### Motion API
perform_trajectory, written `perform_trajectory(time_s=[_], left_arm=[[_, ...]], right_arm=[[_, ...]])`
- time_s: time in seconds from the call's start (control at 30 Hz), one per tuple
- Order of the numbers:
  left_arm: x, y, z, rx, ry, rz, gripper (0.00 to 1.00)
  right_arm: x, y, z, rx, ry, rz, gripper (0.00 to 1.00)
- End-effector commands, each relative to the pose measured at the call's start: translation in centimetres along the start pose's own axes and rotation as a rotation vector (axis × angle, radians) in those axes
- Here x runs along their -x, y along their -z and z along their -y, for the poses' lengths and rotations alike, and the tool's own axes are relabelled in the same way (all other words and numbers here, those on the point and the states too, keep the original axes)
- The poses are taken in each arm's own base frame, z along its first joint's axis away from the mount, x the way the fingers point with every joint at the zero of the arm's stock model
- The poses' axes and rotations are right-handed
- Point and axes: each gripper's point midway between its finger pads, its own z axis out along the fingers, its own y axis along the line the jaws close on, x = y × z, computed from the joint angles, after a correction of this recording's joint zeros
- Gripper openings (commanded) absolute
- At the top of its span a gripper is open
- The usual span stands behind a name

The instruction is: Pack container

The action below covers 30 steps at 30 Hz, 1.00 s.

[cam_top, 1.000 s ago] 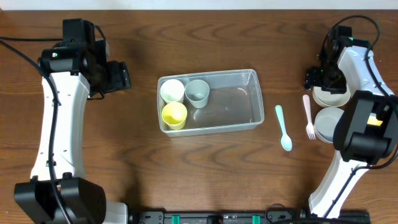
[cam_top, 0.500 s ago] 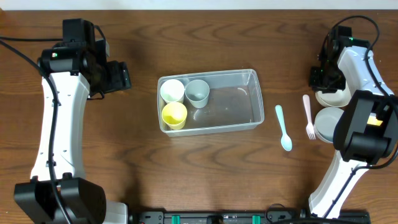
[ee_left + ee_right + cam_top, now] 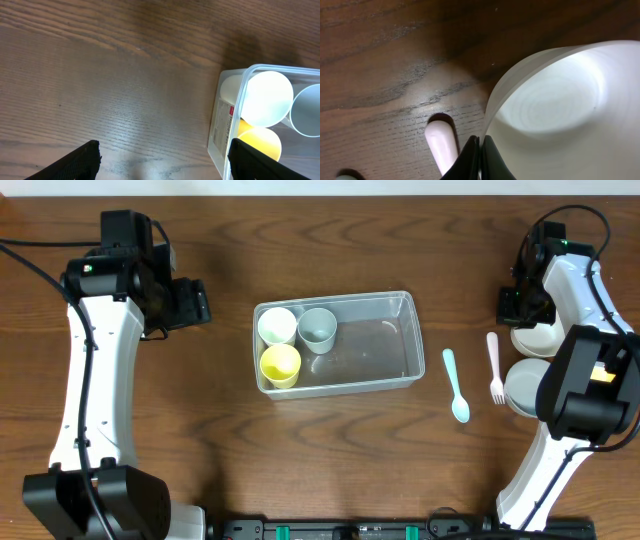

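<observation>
My right gripper [image 3: 479, 152] pinched the white bowl [image 3: 555, 105] by its rim. My left gripper [image 3: 162, 162] hung beside the container [image 3: 218, 131], fingers spread.

We can read no text anywhere. The one printed label [image 3: 223, 124] we find is a white paper sticker on the outside of the container's [image 3: 243, 87] short end wall, the end turned toward the left edge of the tabletop [image 3: 100, 75]. In the left wrist view it carries rows of fine dark print and a small red mark near its top. All of it is too small and too slanted for us to make out a word or a number. From overhead we also see a yellow sticker [image 3: 603, 374] with a dark mark on the right arm [image 3: 585, 402], again too small to read.
</observation>
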Motion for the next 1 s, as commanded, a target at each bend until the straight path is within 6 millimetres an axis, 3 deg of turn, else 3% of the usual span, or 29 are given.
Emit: perform_trajectory(time_s=[0.0,0.37,0.47,0.57,0.77,0.87,0.97], left_arm=[[-0.2,0.5,-0.1,0.0,0.011,0.009,0.82],[-0.2,0.5,-0.1,0.0,0.011,0.009,0.82],[-0.2,0.5,-0.1,0.0,0.011,0.009,0.82],[-0.2,0.5,-0.1,0.0,0.011,0.009,0.82],[-0.2,0.5,-0.1,0.0,0.011,0.009,0.82],[-0.2,0.5,-0.1,0.0,0.011,0.009,0.82],[-0.2,0.5,-0.1,0.0,0.011,0.009,0.82]], right_arm=[[0.0,-0.2,0.0,0.005,-0.009,-0.006,0.01],[0.9,-0.1,0.0,0.007,-0.004,0.032,0.01],[1.7,0.8,-0.3,0.009,0.011,0.059,0.01],[2.8,3.5,-1.3,0.012,0.051,0.096,0.01],[4.0,12.9,-4.6,0.031,0.145,0.23,0.01],[2.6,17.6,-7.7,0.062,0.23,0.292,0.01],[-0.7,21.2,-12.1,0.123,0.393,0.325,0.01]])
